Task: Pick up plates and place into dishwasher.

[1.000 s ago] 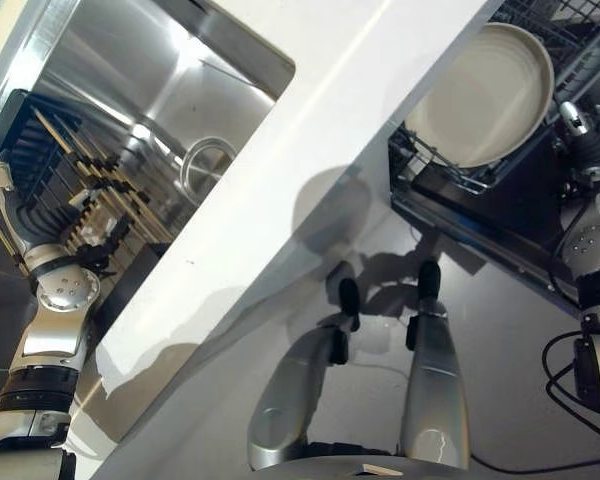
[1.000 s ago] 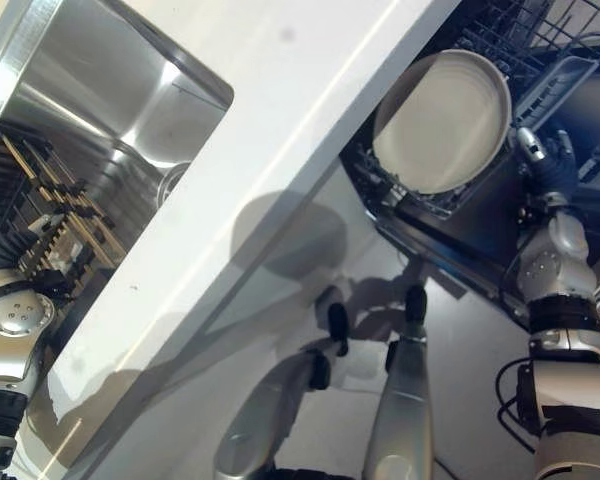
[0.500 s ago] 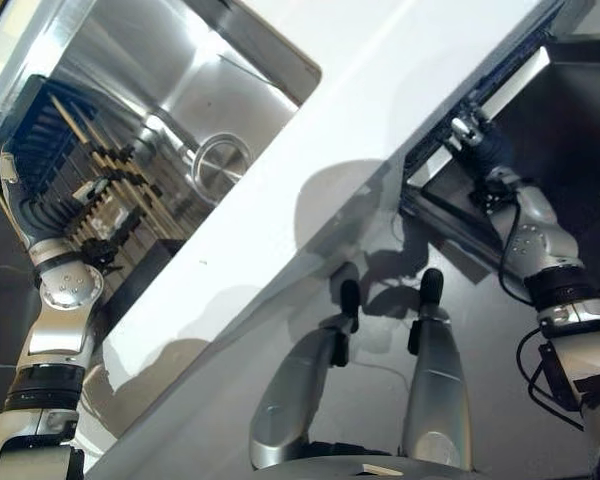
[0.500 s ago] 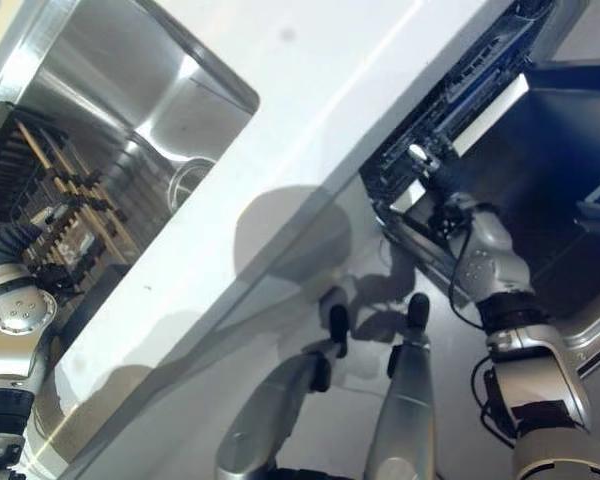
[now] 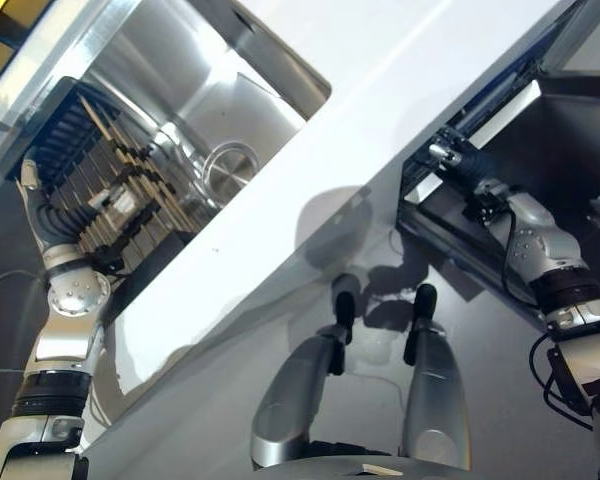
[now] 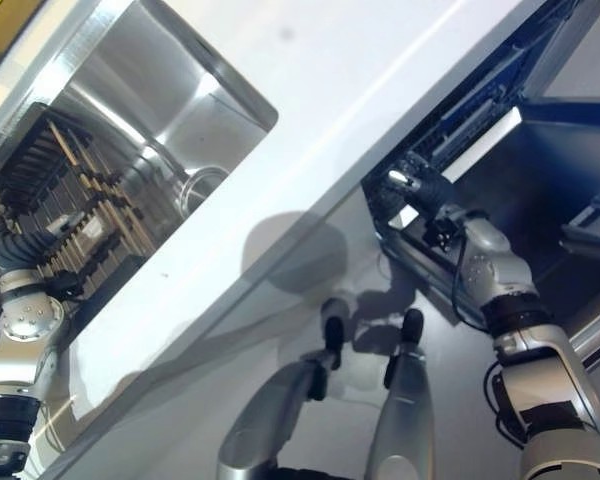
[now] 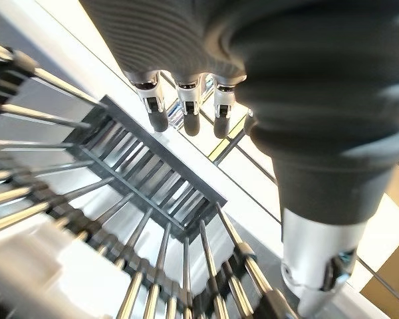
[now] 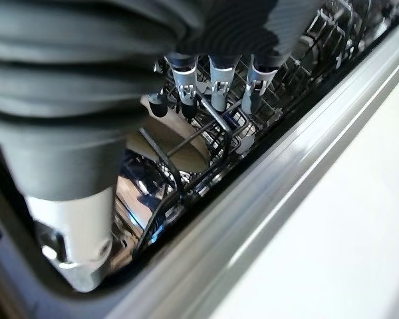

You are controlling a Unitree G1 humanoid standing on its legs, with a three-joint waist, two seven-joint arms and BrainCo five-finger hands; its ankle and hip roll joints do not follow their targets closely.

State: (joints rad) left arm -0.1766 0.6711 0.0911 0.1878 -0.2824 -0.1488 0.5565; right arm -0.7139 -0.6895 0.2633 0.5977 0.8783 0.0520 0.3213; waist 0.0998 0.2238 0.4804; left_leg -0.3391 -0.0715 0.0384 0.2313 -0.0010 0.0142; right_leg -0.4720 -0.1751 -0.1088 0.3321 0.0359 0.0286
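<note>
1. Plate [image 8: 179,149]: your right wrist view shows a pale rounded surface, likely the plate, standing among the dark wires of the dishwasher rack [image 8: 206,129], just past the fingers.
2. Right robot hand [image 5: 458,162]: it reaches into the dishwasher opening under the edge of the white table [image 5: 360,90]. Its fingers [image 8: 216,90] hang straight and apart and hold nothing; the dark tips sit close to the rack wires, and you cannot tell whether they touch.
3. Dishwasher [image 6: 540,170]: the door hangs open to the right of your right arm, with the rack's front rail running along the table's underside.
4. Left robot hand [image 5: 30,195]: it shows at the far left, raised over the dish drying rack [image 5: 110,200] that sits in the steel sink [image 5: 190,70]. In your left wrist view its fingers [image 7: 186,109] are straight and spread, empty, with the drying rack's metal prongs [image 7: 159,259] fanning out beyond them.
5. Sink: the round drain [image 5: 230,165] shows beside the drying rack.
</note>
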